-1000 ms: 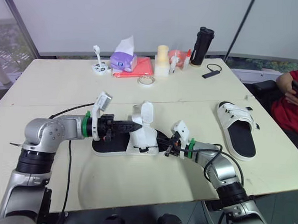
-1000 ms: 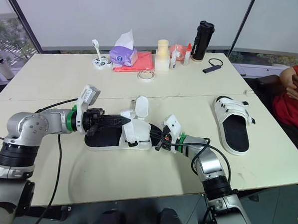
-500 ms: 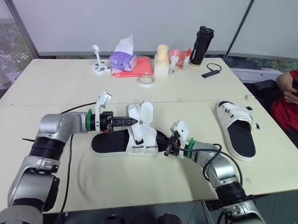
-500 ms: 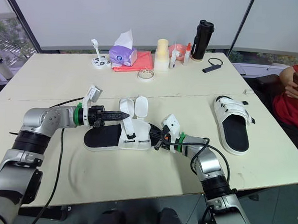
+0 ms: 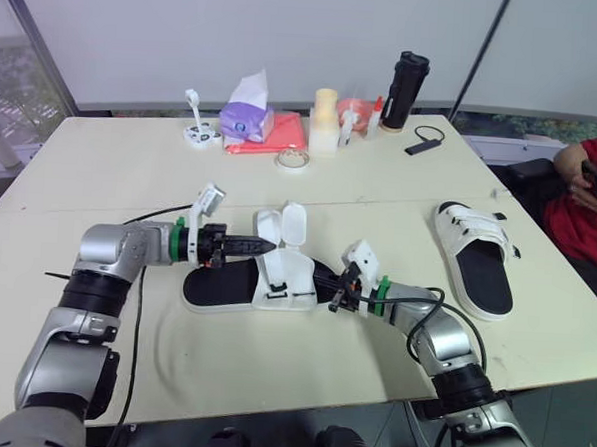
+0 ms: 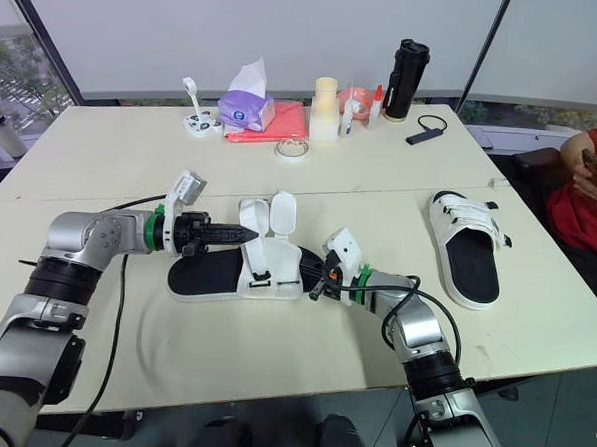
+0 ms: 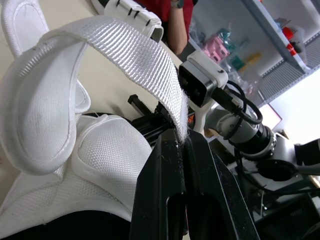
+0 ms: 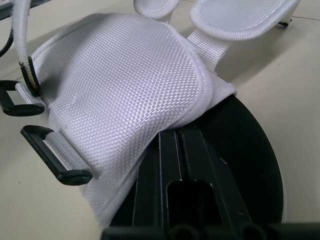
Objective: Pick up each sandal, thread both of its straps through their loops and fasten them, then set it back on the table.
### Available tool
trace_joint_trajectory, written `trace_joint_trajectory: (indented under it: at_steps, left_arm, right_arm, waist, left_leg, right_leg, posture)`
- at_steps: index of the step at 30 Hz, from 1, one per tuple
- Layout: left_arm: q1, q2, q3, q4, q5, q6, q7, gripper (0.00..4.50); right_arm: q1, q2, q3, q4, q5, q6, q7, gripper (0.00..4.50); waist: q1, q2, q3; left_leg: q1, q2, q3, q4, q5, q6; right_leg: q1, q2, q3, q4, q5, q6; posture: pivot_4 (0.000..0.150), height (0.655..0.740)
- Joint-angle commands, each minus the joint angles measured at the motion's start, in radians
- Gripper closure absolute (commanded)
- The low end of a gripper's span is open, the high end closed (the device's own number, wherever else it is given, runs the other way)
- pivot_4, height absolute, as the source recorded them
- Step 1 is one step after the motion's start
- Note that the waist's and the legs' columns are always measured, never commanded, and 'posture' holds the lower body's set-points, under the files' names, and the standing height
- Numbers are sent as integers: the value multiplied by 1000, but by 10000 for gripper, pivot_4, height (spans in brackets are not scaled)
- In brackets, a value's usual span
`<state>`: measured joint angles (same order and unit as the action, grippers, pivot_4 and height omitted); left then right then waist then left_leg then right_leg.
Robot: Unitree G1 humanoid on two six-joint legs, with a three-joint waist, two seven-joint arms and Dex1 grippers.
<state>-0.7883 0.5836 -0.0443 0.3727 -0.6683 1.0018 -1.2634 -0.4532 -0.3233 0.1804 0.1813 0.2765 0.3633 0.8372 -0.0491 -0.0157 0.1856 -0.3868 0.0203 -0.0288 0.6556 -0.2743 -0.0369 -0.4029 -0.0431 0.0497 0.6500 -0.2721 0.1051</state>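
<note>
Centrally, the near sandal point(image 5: 225, 285) lies flat on the table point(image 5: 101, 163) with its long axis running crosswise in front of the robot: bare black footbed toward the left arm, white mesh upper toward the right arm. Left gripper point(image 7: 177, 139): fingers pressed together on the free end of one strap point(image 7: 130, 45), whose webbing arcs up and back to the far edge of the upper; the second strap point(image 5: 294, 224) stands upright just beside it, unheld. Right gripper point(image 8: 176, 137): fingers closed side by side, lying along the footbed with their tips tucked under the edge of the upper, so it appears to steady the shoe; whether fabric is pinched between them is hidden. The deciding relation is strap end to loop. The two black loops point(image 8: 52, 160) sit on the near edge of the upper, opposite the strap roots, so the held end lies across the upper from its target. The judged next move is a pull toward the robot, across the shoe's short axis, with the tip aimed into a loop. The left arm alone is placed for that, since the right is given over to the hold. The second sandal point(image 5: 474, 255), its straps lying across it, rests well apart toward the robot's right, long axis pointing away from the robot. No brand, label or writing can be read on either sandal, nor on the tissue pack point(image 5: 249, 119) or black bottle point(image 5: 406, 81) at the far edge.
</note>
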Motion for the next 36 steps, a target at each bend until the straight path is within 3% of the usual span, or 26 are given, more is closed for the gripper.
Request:
trace_joint_trajectory:
  at_steps: [1,16,36]
  left_arm:
    - [1,12,23,-45,-17,15,-9,44264]
    - [-12,2,69,-46,-39,53,14,44264]
    - [51,24,0,-93,28,-11,-20,44264]
  right_arm:
    - [15,11,25,37,-36,25,-20,45000]
    - [15,18,27,42,-37,25,-24,45000]
    - [20,22,15,41,-32,24,-32,45000]
  waist:
    - [0,0,0]
    - [-6,0,0]
    - [-10,0,0]
  left_leg:
    - [0,0,0,0,0,0]
    - [0,0,0,-1,0,0]
    - [0,0,0,-3,0,0]
  right_leg:
    - [0,0,0,0,0,0]
    - [0,0,0,0,0,0]
    - [-1,0,0,0,0,0]
  posture:
    - [1500,7400]
    - [1500,7400]
    - [1500,7400]
